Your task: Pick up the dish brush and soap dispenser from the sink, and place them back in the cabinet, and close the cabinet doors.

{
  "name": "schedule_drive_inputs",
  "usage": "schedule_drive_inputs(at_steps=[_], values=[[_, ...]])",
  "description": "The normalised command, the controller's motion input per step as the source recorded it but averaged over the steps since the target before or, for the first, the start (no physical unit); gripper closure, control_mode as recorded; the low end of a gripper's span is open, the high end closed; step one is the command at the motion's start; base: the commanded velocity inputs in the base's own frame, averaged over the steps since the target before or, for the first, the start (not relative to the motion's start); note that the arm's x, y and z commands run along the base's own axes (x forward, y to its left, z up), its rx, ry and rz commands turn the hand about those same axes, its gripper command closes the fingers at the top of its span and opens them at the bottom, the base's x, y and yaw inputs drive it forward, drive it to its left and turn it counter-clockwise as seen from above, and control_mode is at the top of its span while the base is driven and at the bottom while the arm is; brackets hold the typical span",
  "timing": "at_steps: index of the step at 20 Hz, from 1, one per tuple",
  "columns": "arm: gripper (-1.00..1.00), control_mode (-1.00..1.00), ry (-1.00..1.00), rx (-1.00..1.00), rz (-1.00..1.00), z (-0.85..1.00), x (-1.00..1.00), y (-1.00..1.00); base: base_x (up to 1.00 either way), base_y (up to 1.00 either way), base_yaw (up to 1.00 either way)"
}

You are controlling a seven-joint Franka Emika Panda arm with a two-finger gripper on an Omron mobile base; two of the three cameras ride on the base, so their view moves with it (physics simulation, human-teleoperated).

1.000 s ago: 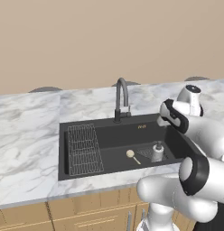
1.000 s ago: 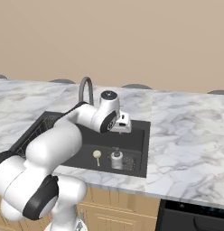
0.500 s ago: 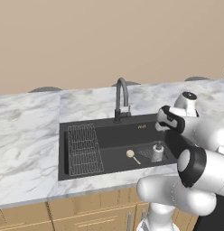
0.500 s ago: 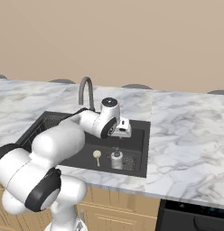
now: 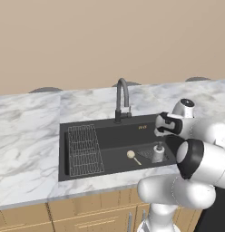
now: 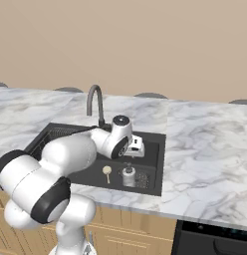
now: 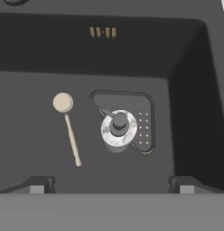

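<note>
The black sink (image 5: 63, 149) is set in a marbled counter. On its floor the soap dispenser (image 5: 158, 153) stands upright on the drain strainer, with the dish brush (image 5: 132, 157) lying flat to its left. In the hand view the soap dispenser (image 7: 117, 128) sits near the middle, seen from above, and the dish brush (image 7: 68, 128) lies apart from it. My gripper (image 5: 161, 132) hangs open over the right part of the basin, above the bottle and clear of it. Both fingertips (image 7: 39, 185) stand wide apart with nothing between them. The cabinet and its doors are in view below the counter.
A dark gooseneck faucet (image 5: 121, 97) rises behind the basin. A wire grid rack (image 5: 82, 150) covers the basin's left part. Marbled counter (image 5: 28, 136) runs to both sides, with tan drawer fronts (image 5: 87, 213) below. The sink's right wall (image 7: 195, 90) stands close to the bottle.
The hand has come down and slightly forward toward the sink, nearer the soap dispenser. The jaws stay open. Bottle and brush have not moved.
</note>
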Motion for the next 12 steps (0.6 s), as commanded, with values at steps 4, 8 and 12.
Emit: schedule_drive_inputs(at_steps=[4,8,12], values=[[-1.0,-1.0,0.0,0.0,0.0,-0.26,0.06,0.0,0.0,0.0,0.0],[-1.0,-1.0,0.0,0.0,0.0,-0.2,0.06,0.0,0.0,0.0,0.0],[-1.0,-1.0,0.0,0.0,0.0,-0.16,0.11,0.0,0.0,0.0,0.0]])
